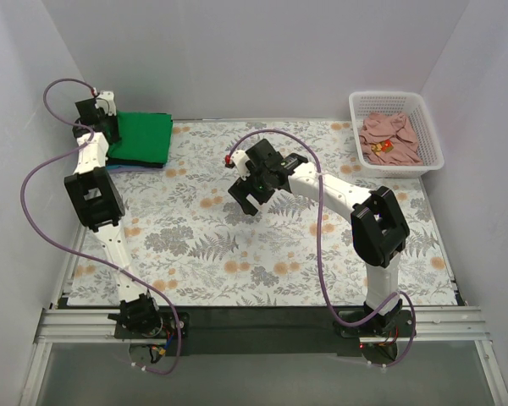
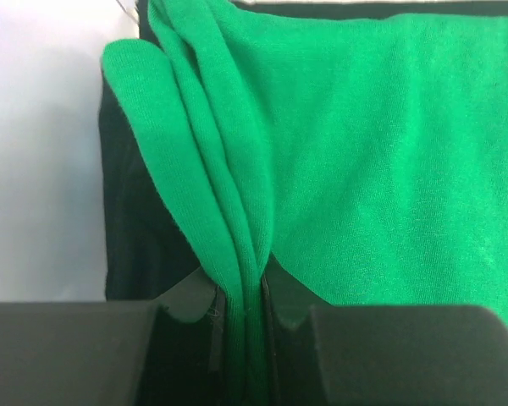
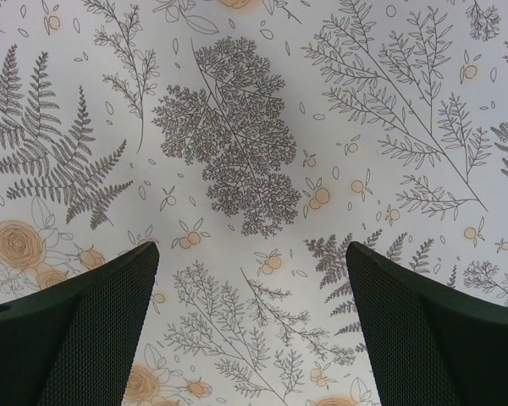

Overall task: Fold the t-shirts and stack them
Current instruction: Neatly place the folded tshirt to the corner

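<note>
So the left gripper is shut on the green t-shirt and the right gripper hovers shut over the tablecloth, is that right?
No: the right wrist view shows the right gripper open over the tablecloth; the left gripper is shut on the green t-shirt.

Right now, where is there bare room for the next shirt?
Bare floral cloth spans from the green t-shirt to the basket, widest along the near edge; right fingers hover mid-table. Crowded: far-left corner, left fingers pinching that shirt.
</note>
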Motion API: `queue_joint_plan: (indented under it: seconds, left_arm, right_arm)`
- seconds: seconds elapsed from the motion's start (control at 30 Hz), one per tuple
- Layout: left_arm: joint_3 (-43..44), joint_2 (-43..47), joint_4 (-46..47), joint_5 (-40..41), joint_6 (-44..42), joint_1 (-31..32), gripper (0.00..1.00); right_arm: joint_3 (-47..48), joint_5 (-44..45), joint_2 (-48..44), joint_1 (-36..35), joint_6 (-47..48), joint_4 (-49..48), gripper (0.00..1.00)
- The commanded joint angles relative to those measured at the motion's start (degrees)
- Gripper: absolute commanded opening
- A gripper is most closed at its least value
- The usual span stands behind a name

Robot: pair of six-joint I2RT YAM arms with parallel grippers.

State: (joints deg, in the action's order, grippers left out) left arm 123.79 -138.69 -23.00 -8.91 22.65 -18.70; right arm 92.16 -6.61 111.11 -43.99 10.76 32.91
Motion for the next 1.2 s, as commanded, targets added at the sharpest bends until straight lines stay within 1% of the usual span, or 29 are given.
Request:
queue_joint_plan:
  seconds: [0.0,0.13,0.17,0.27,0.3,0.37,0.4,0.43,0.57,0.67,0.77,0.8,0.83,0.93,1.0,1.07,1.17]
  left_arm:
    - [2.6,1.2,3.0,0.6,-3.5,-0.8,0.0]
    - [2.5,0.6,3.1,0.6,-5.3,-1.1,0.0]
    - [2.7,0.5,3.1,0.8,-5.4,-1.1,0.14]
    - [4.1,0.6,3.3,1.4,-5.8,-1.3,0.28]
    - [4.4,1.3,3.2,1.4,-5.9,-1.4,0.39]
    - [5.3,2.3,3.1,1.5,-6.0,-1.5,0.49]
    - [5.7,3.6,3.0,1.3,-6.3,-1.7,0.55]
    - [5.9,4.2,2.8,1.3,-6.6,-1.8,0.56]
    - [8.9,6.9,0.4,0.7,-7.4,-2.0,0.6]
    - [9.5,9.1,-1.4,-1.4,-5.7,-2.4,0.6]
    - [5.8,12.1,-3.0,-5.8,-0.3,-3.0,0.59]
    - [2.5,13.6,-3.0,-6.9,1.0,-3.6,0.58]
    - [1.1,14.3,-3.0,-9.6,3.9,-4.0,0.57]
    - [-3.8,16.3,-2.8,-12.6,7.7,-5.0,0.53]
    - [-5.2,16.4,-3.3,-12.4,10.2,-5.6,0.47]
    - [-7.5,16.2,-3.3,-12.4,11.8,-6.0,0.44]
    - [-9.8,15.9,-3.3,-13.1,13.1,-7.0,0.34]
  right_arm:
    - [-0.3,-1.0,0.4,0.0,0.0,-0.5,0.98]
    - [-0.1,-1.4,0.6,0.0,0.0,-0.3,0.98]
    - [0.0,-1.4,0.7,0.0,-0.1,-0.3,0.98]
    - [1.0,-1.6,0.9,0.0,0.0,0.3,0.98]
    - [1.1,-1.6,0.9,0.0,0.0,0.4,0.98]
    - [1.0,-1.7,0.4,0.0,0.0,0.5,0.98]
    - [0.9,-1.9,0.1,0.0,0.0,0.4,0.98]
    - [0.7,-1.9,-0.5,0.0,0.0,0.4,0.98]
    - [-0.6,-2.0,-1.7,0.0,0.1,0.3,0.98]
    - [-1.6,-2.3,-2.6,0.0,0.2,0.2,0.98]
    - [-2.7,-2.4,-3.4,0.0,0.5,0.2,0.98]
    - [-2.9,-2.5,-3.4,0.0,0.5,0.3,0.98]
    - [-3.3,-2.7,-3.7,0.0,0.6,0.2,0.98]
    - [-4.1,-3.4,-4.4,0.0,0.7,0.3,0.98]
    - [-4.5,-3.8,-4.8,0.1,0.9,0.3,0.98]
    - [-5.2,-3.8,-5.2,0.1,1.0,0.3,0.98]
    - [-5.9,-3.6,-5.3,0.4,1.1,0.2,0.98]
